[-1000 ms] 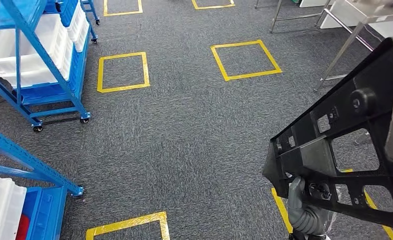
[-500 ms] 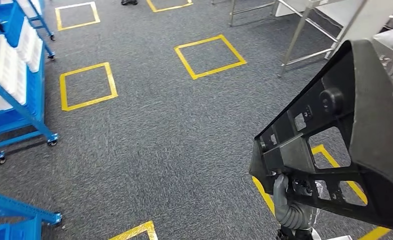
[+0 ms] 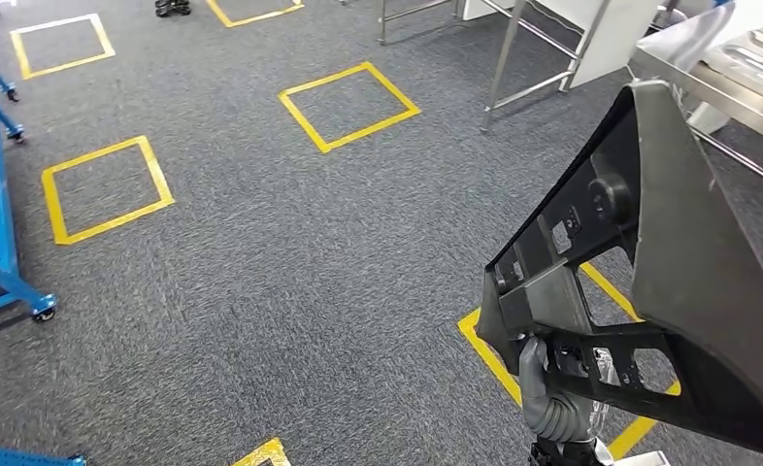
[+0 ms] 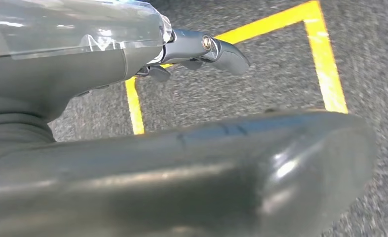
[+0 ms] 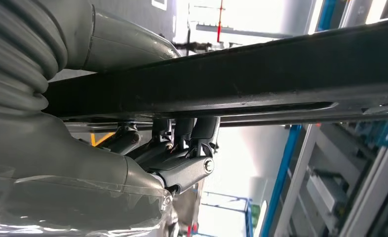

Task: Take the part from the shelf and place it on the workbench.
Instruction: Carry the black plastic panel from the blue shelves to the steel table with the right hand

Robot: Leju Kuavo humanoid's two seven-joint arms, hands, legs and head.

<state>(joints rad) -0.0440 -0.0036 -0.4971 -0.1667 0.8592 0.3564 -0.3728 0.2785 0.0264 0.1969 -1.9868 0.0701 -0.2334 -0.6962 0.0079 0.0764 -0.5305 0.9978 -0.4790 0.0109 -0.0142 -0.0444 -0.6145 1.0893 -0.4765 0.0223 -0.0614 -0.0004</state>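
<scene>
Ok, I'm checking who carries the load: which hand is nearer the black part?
Right. The right hand grips a bar of the black part, with its fingers hooked onto it. The left hand is apart from it, over carpet with yellow tape, holding nothing.

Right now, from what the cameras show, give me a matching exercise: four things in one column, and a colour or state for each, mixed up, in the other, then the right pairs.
Things:
1. part
2. taped squares on the floor
3. workbench
4. rack foot with caster

Descriptions:
A. blue
B. bare metal, ahead on the right
C. black, held up by the right hand
D. yellow

Pairs: 1-C, 2-D, 3-B, 4-A
</scene>
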